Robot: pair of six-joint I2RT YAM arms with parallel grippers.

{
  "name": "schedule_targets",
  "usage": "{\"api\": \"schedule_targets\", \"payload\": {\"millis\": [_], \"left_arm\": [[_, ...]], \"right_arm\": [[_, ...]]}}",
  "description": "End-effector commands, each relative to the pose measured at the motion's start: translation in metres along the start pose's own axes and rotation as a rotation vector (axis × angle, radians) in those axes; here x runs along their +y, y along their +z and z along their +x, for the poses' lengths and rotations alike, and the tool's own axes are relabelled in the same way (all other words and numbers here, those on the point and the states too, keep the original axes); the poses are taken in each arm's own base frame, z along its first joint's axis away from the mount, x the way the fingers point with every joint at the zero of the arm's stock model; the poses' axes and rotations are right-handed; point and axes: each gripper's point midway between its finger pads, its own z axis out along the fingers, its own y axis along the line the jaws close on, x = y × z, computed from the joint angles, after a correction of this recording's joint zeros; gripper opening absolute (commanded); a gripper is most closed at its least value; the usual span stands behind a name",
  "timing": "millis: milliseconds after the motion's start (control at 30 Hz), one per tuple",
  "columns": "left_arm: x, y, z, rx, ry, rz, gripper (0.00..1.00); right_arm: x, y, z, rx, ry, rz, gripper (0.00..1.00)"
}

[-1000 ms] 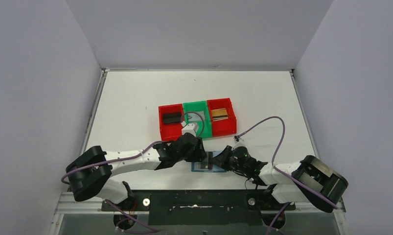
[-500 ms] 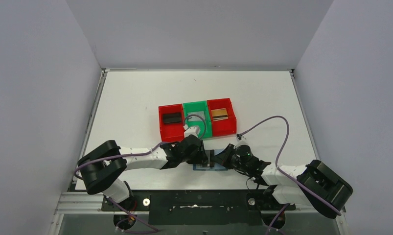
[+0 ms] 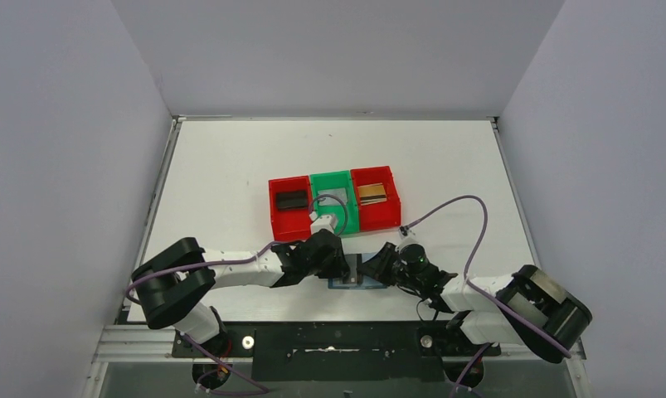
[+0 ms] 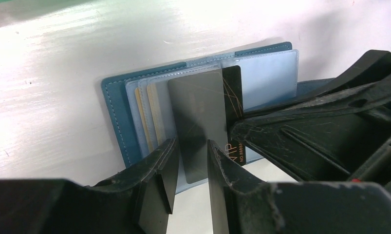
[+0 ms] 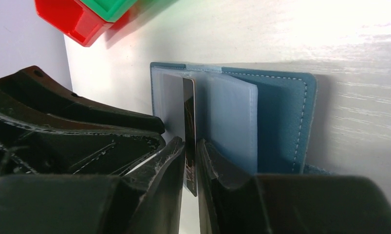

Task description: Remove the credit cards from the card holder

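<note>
Heads up: your teal-blue fold-open card holder [image 3: 358, 282] lies open on the white counter [image 3: 230, 166], lower centre of the top view. Your left end effector [image 4: 192, 146] straddles the holder's translucent sleeve [image 4: 198, 112], and your right end effector [image 5: 191, 142] straddles a thin black card [image 5: 189, 112] seen edge-on. Can't tell if either one's actually clamped.

Teal card holder [image 4: 114, 114] carries a seemingly black card [image 4: 233, 90].
</note>
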Motion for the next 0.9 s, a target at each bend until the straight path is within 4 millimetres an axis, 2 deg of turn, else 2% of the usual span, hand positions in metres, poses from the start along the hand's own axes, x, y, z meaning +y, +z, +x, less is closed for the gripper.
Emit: {"api": "schedule_targets", "payload": {"millis": [0,200,533,700,867], "left_arm": [[0.026,-0.001,0.020,0.056,0.016,-0.081,0.27],[0.027,-0.004,0.016,0.041,0.013,-0.088,0.26],[0.031,-0.006,0.016,0.040,0.015,-0.107,0.24],[0.023,-0.008,0.011,0.024,0.012,-0.076,0.25],[0.022,-0.009,0.008,0.021,0.022,-0.081,0.25]], "right_arm": [[0.015,0.004,-0.007,-0.025,0.017,-0.080,0.15],[0.006,0.002,-0.009,-0.049,0.034,-0.053,0.00],[-0.013,-0.017,-0.017,-0.102,0.007,0.035,0.00],[0.003,-0.028,-0.028,-0.153,-0.051,-0.021,0.00],[0.022,-0.047,-0.054,-0.276,-0.123,-0.068,0.00]]}}
